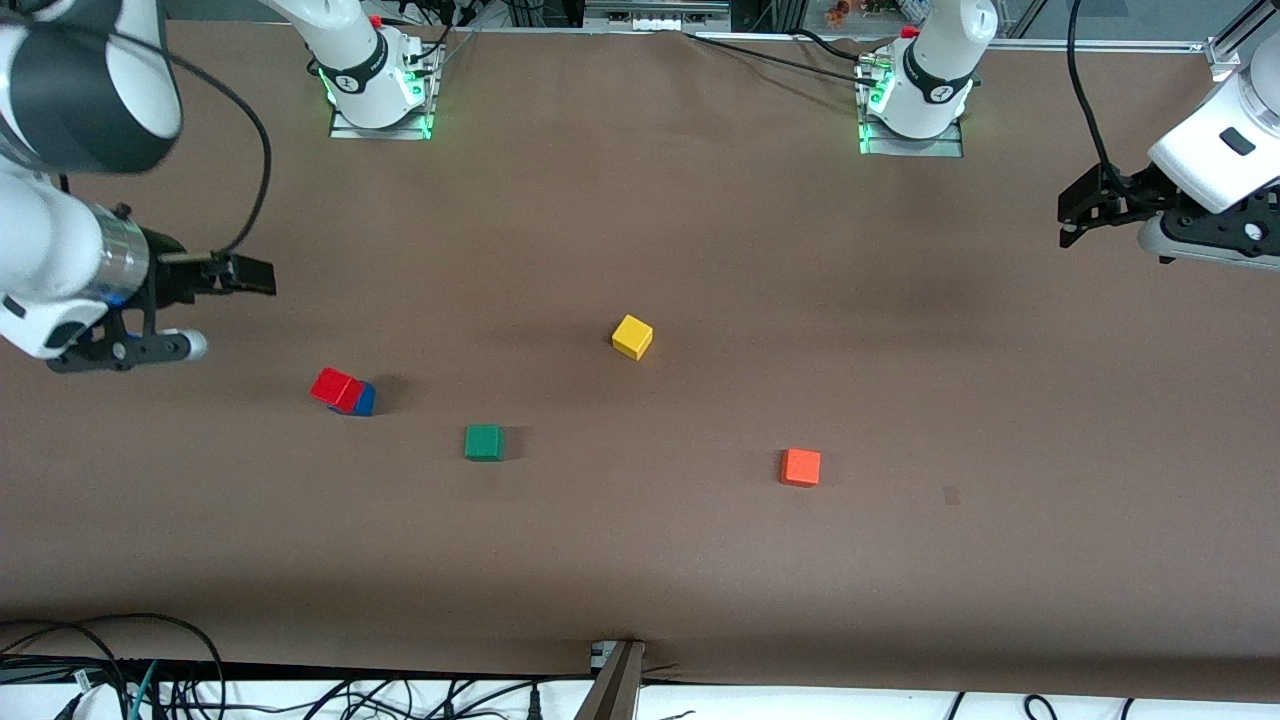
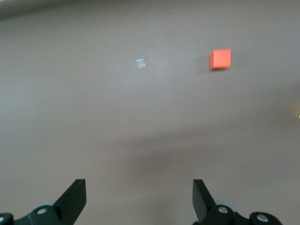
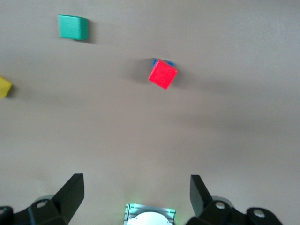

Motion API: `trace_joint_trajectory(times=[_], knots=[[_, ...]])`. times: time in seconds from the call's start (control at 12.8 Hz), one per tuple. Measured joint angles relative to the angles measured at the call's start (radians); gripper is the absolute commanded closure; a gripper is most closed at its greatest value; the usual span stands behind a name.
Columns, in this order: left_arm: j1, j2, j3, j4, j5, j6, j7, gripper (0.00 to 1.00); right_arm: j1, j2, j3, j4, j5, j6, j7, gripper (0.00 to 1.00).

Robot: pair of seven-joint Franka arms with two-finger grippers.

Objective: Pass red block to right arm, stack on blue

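Orange cube (image 1: 800,467) sits lowest in the front view; at centre-left the red block (image 1: 334,386) tops the blue (image 1: 364,401), mostly hiding it. Right gripper (image 1: 215,310) and left gripper (image 1: 1075,220) hang at the frame edges, arms cut off.

Left wrist view: wide-spread, empty fingers (image 2: 75,199); orange cube upper right.

Right wrist view: spread, empty fingers (image 3: 70,193); only a blue sliver shows under red; a yellow cube (image 3: 3,87) is cropped.

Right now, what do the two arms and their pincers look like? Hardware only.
Both arms are white with black joint bands, on bases lit green. The right arm has a silver metal wrist cuff, a black cable looping to it, and the right pincer has slim black fingers. The left arm has a white wrist, a black cable hanging beside it, and the left pincer is a black open-linkage claw.
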Motion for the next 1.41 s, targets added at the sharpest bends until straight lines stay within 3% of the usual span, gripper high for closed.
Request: trace_joint_trajectory(times=[0.23,0.63,0.86,1.41], knots=[[0.009,-0.001,0.001,-0.035,-0.008,0.055,-0.073,0.00,0.000,-0.070,0.030,-0.014,-0.001,-0.020,0.000,0.00],[0.046,-0.008,0.006,-0.051,-0.037,0.076,-0.077,0.00,-0.061,-0.231,0.065,-0.128,-0.035,-0.020,-0.001,0.00],[0.052,-0.022,0.006,-0.045,-0.037,0.076,-0.085,0.00,-0.076,-0.312,0.096,-0.183,-0.098,-0.020,-0.006,0.00],[0.065,-0.027,0.004,-0.042,-0.038,0.073,-0.090,0.00,-0.077,-0.280,0.117,-0.204,-0.112,-0.006,-0.006,0.00]])
